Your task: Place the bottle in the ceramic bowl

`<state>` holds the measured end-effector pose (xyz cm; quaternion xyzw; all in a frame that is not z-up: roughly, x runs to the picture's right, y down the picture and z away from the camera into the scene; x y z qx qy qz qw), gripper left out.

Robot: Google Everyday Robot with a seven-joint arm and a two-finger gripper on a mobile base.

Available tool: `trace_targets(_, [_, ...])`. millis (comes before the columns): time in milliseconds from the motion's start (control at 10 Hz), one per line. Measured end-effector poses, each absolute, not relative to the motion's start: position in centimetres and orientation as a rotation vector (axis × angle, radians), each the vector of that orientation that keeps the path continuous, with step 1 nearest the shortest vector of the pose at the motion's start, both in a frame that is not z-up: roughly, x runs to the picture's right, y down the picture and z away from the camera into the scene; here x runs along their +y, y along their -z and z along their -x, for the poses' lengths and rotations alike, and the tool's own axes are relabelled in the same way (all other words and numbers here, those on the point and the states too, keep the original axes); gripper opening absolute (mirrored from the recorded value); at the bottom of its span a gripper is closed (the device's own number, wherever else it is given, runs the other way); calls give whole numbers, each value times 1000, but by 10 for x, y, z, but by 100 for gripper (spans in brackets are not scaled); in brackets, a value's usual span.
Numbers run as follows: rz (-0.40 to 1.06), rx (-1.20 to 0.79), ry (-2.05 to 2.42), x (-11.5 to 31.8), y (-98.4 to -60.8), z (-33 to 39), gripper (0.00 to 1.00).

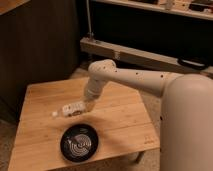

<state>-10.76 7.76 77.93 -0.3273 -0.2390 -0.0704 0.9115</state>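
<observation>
A smooth white arm [150, 80] is reaching out over a wooden desk [45, 100] made of pale planks with visible grain lines. At the arm's end the pincer [86, 106] is pressing together on the bottle [70, 110], pinching it at its base end. The bottle is a small slim whitish-clear cylinder, lying nearly level with its white cap pointing toward the left edge of the desk; it is hanging above the desk's middle, beyond the bowl's far rim rather than over it.

The ceramic bowl [79, 143] is sitting near the front edge of the desk. It is round, shallow and glossy black, with thin white curved lines ringing its inside. Nothing is lying in it.

Behind the desk a dark wood-panelled wall [35, 45] is standing on the left, and a long grey metal beam [135, 55] is running across at the back. The floor [7, 145] beside the desk is looking speckled.
</observation>
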Motion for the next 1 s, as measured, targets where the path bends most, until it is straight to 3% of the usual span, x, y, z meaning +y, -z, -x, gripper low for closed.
trace_targets(600, [637,-482,167,89,-731,87,0])
trace_targets(1000, [648,-486,186,104,-721,80,0])
